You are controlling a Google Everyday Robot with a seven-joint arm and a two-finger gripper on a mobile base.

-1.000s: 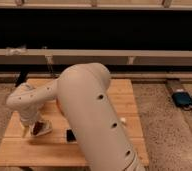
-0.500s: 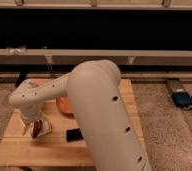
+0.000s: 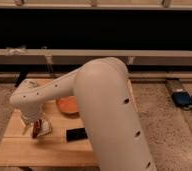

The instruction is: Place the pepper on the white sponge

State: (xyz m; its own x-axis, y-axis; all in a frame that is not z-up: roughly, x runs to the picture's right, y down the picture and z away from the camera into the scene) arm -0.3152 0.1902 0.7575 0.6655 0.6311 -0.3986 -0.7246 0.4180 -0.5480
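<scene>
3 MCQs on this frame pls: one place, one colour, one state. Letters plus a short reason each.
1. Where is the gripper?
A. Over the table's left part, low over the white sponge
B. Above the blue box on the floor
C. Past the table's right edge

2. What colour is the bowl?
A. Green
B. Orange
C. Blue

3. Where is the pepper?
A. Inside the bowl
B. On the black rectangle
C. At the gripper, over the white sponge

Answers:
1 A: the arm ends at the left of the table, over the white sponge.
2 B: its inside reads orange.
3 C: the dark red pepper sits at the gripper's tip, left of the black rectangle.
</scene>
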